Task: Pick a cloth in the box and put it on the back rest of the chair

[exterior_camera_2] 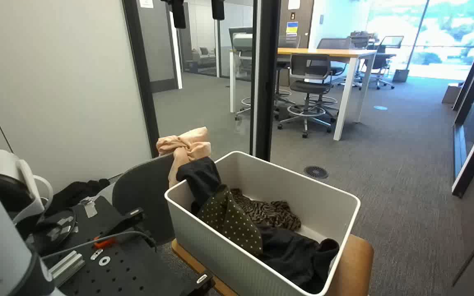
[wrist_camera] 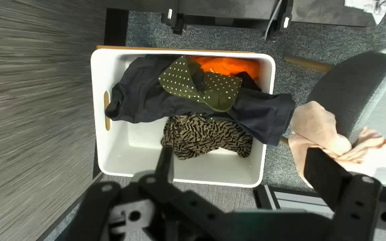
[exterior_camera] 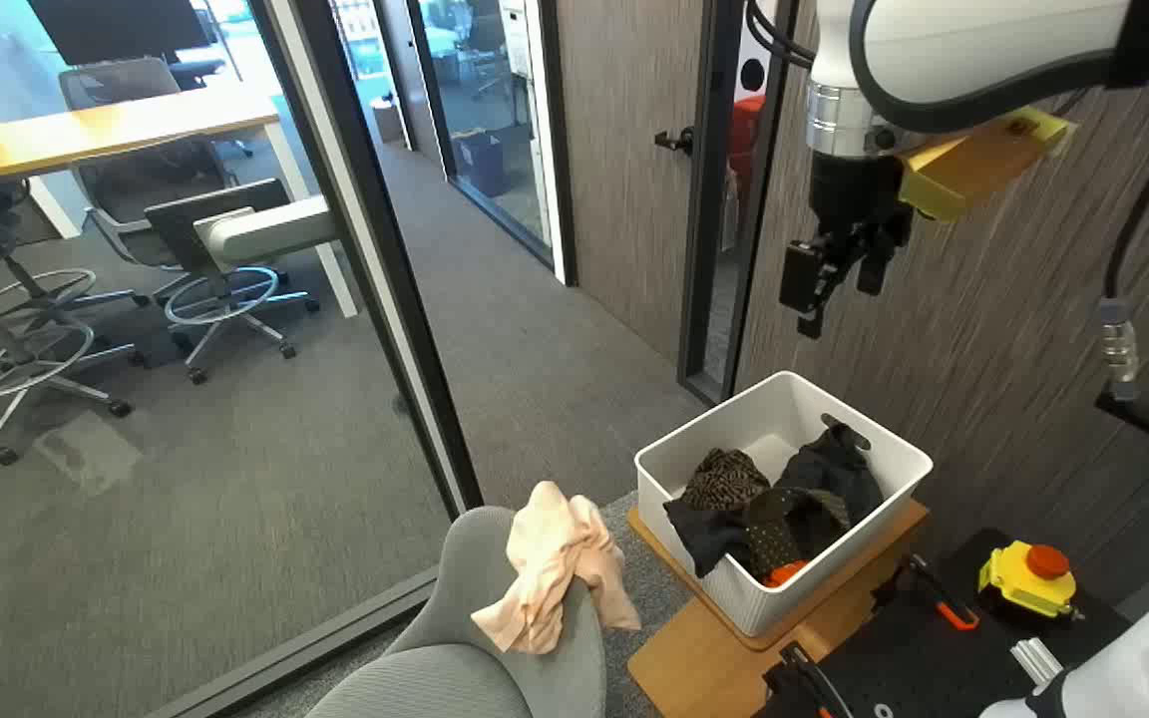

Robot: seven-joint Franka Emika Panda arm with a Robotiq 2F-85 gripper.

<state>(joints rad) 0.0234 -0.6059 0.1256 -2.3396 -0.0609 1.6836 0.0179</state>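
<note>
Hanging above the box (exterior_camera_2: 208, 250), fingers (wrist_camera: 327, 180) gape, peach cloth (exterior_camera: 550, 558) draping the chair back (exterior_camera: 473, 563)

Ribbed plastic was seen on the box (exterior_camera_2: 220, 257), matt fabric on the chair (exterior_camera: 457, 598), smooth wood on the stand (exterior_camera_2: 357, 263).

A white box (exterior_camera_2: 303, 197) sits on a wooden counter (exterior_camera_2: 359, 259), holding a dotted green cloth (exterior_camera_2: 233, 224), a brown-and-black patterned cloth (exterior_camera_2: 272, 211) and some dark cloth (exterior_camera_2: 288, 248), part of it lapping over the rim. Behind the box's left corner, a peach cloth (exterior_camera_2: 189, 148) drapes over a grey chair back (exterior_camera_2: 148, 193). At the top edge, the jaws hang apart. Office chairs (exterior_camera_2: 310, 87) stand well beyond.
</note>
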